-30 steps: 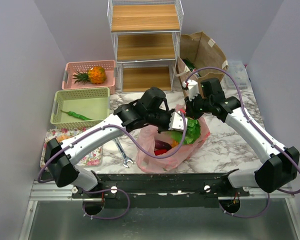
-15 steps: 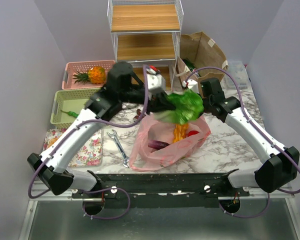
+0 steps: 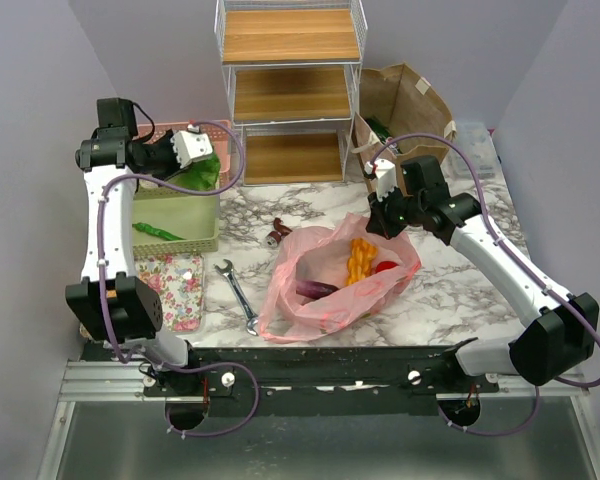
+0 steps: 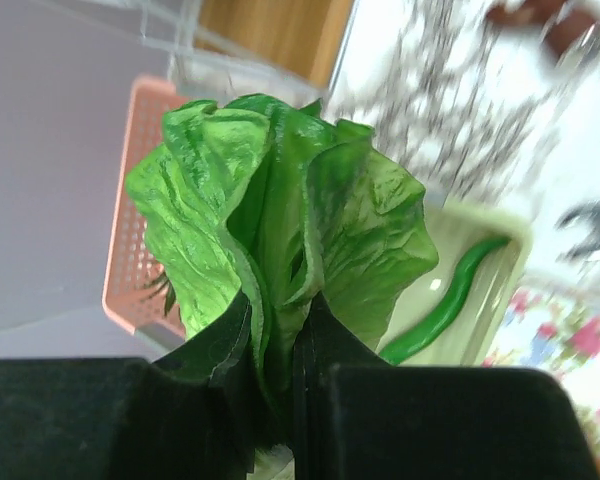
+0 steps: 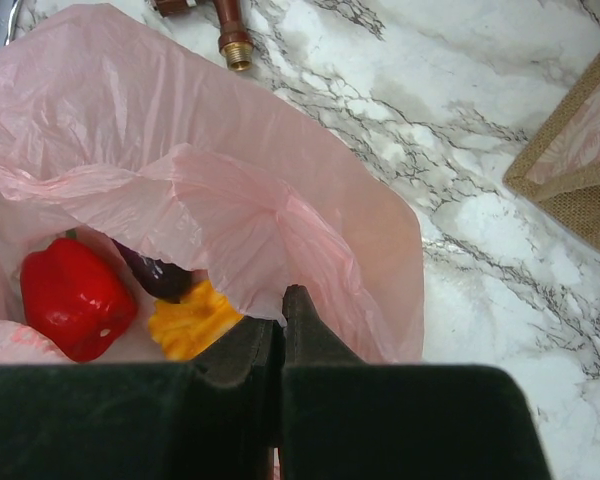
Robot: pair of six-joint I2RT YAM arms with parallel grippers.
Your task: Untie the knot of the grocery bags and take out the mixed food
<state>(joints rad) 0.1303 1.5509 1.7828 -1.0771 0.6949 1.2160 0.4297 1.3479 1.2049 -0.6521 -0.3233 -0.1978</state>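
The pink plastic bag (image 3: pixel 330 285) lies open on the marble table; no knot shows. Inside are orange pieces (image 3: pixel 361 260), a red pepper (image 3: pixel 385 267) and a purple eggplant (image 3: pixel 315 290); the right wrist view shows the pepper (image 5: pixel 75 295), orange piece (image 5: pixel 190 322) and eggplant (image 5: pixel 155 275) too. My right gripper (image 3: pixel 377 218) is shut on the bag's rim (image 5: pixel 270 250) and holds it up. My left gripper (image 3: pixel 195 160) is shut on the lettuce (image 4: pixel 280 230), held above the green basket (image 3: pixel 165 240). The brown paper bag (image 3: pixel 405 105) stands at the back right.
A pink basket (image 3: pixel 145 135) sits behind the green one, mostly hidden by my left arm. A green chili (image 3: pixel 158 231) lies in the green basket. A wrench (image 3: pixel 238 293), a brown fitting (image 3: pixel 278 234), a floral mat (image 3: pixel 175 290) and a wire shelf (image 3: pixel 290 90) are nearby.
My left gripper has lifted the lettuce out of the pink bag and swung it far left, over the baskets. The right gripper has kept its hold on the bag's rim.
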